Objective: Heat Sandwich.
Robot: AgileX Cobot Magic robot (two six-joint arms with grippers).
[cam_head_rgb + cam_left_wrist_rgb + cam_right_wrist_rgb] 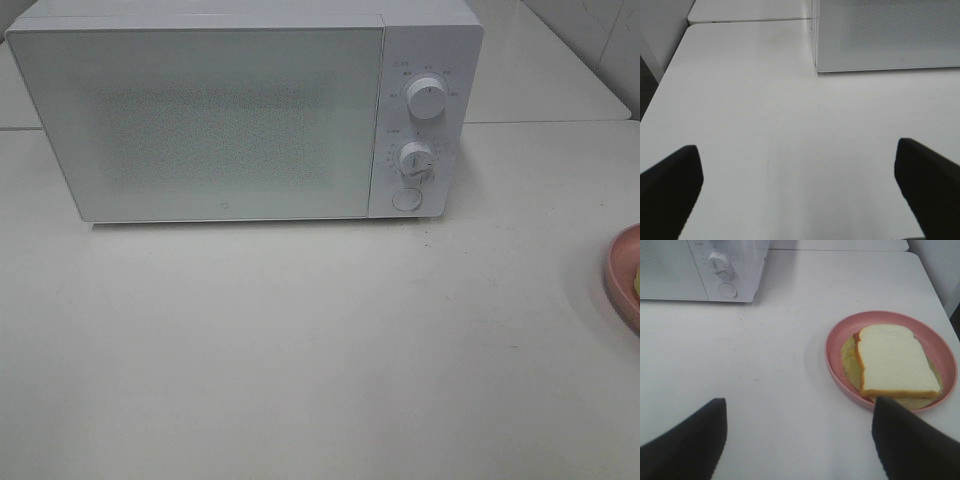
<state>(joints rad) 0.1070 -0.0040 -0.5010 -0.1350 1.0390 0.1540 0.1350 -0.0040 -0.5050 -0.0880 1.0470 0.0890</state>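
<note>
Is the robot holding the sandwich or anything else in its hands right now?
No, nothing is held. The left gripper and the right gripper are both open over the bare white table. The pale bread sandwich lies untouched on its round pink plate.

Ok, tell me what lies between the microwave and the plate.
Nothing: in the right wrist view, only bare white table runs from the microwave to the plate with the sandwich.

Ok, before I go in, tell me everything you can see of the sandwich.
The sandwich lies flat on a round pink plate, on the white table to the right of the closed microwave. Its top is a pale slice of white bread with a tan-orange crust; a yellow-green layer pokes out beneath it along the edges. It looks whole and untouched. Only the plate touches it; the right end effector hangs open short of it.
</note>
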